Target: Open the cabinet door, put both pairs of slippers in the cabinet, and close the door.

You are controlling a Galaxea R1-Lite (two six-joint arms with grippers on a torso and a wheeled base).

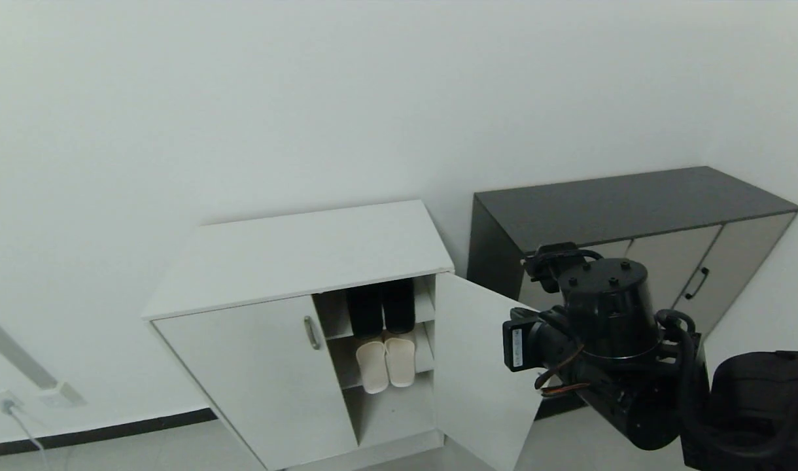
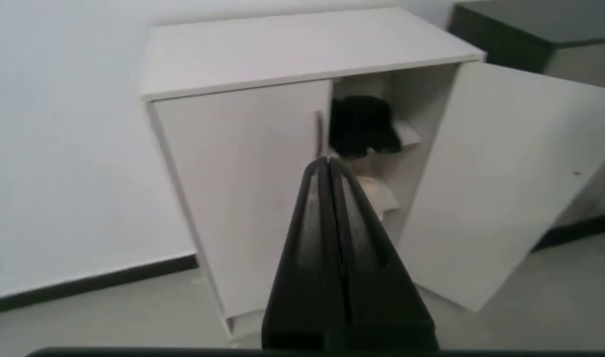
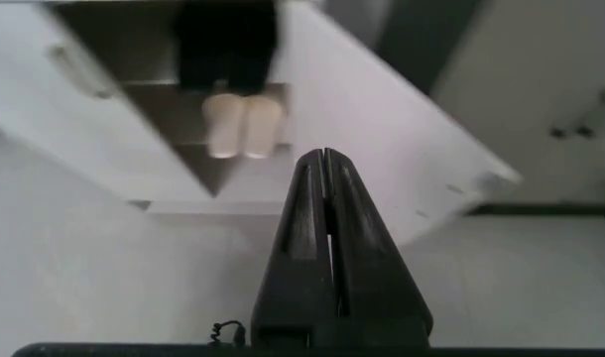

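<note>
Bare home-like room: white wall (image 1: 307, 98), white shoe cabinet (image 1: 294, 255), dark sideboard (image 1: 628, 203).

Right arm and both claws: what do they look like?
The right arm is matte black: a round joint housing with bolt heads, a boxy module bearing a white label, loose orange-brown wires and a black hose. The left claw and right claw are black, each with two long tapered fingers.

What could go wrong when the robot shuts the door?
1. The white slippers seem to poke past the front edge of their shelf, so the open door might bump them and stay ajar.
2. The right gripper is shut and off the door; a push at a bad angle could swing it wider instead.
</note>
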